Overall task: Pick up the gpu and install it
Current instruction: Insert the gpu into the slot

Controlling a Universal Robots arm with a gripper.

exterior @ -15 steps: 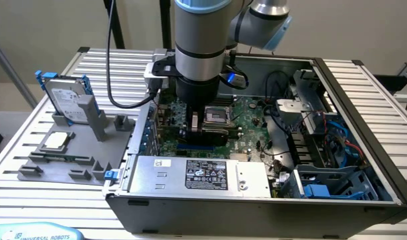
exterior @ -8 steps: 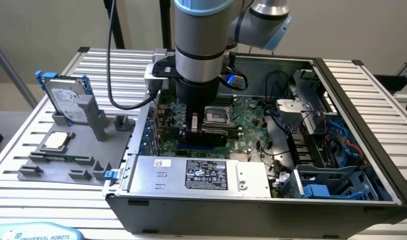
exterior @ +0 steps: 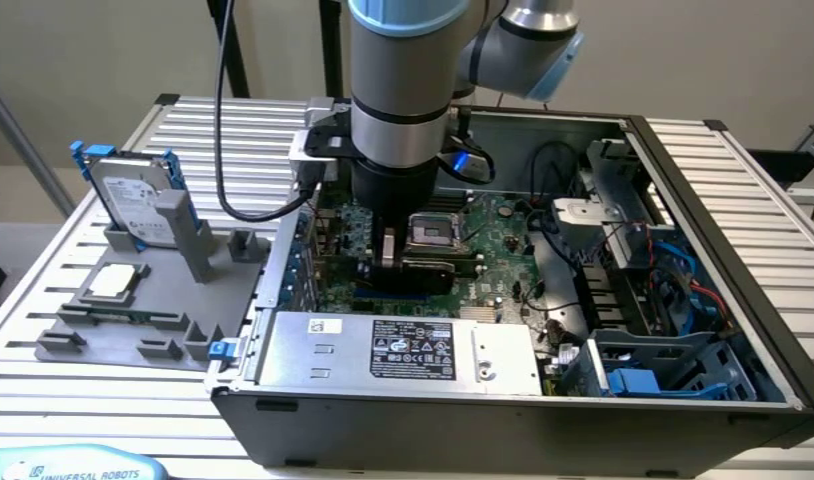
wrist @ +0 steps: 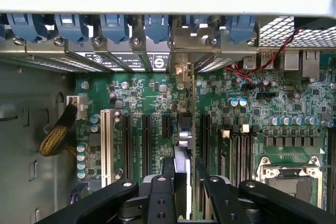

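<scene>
Close by, at the front of the open computer case (exterior: 514, 420), sits a silver power box (exterior: 394, 352) with a black sticker on it. Just behind it the robot arm (exterior: 400, 90) reaches straight down into the case. Its gripper (wrist: 184, 179) is low over the big green motherboard (wrist: 252, 114), and the black fingers (wrist: 169, 167) are pinched narrow on the gpu (wrist: 185, 129). The gpu is a thin card standing on its edge between the fingers, right over the row of long black slots (wrist: 147, 140). Its silver bracket (wrist: 194, 43) lines up with the back wall of the case, next to the blue clips (wrist: 113, 24). I cannot tell if the card is pushed all the way into its slot. I think the card is light and stiff, but easy to hurt, because it is thin and has tiny parts on it. The top edge looks like the safest place to hold it, squeezing both flat sides, and the gripper seems to do just that. Farther off, on the exterior view's left, a grey stand (exterior: 127, 320) on the table (exterior: 767, 190) holds a hard drive (exterior: 134, 195) with blue rails and a small silver chip (exterior: 118, 281).
</scene>
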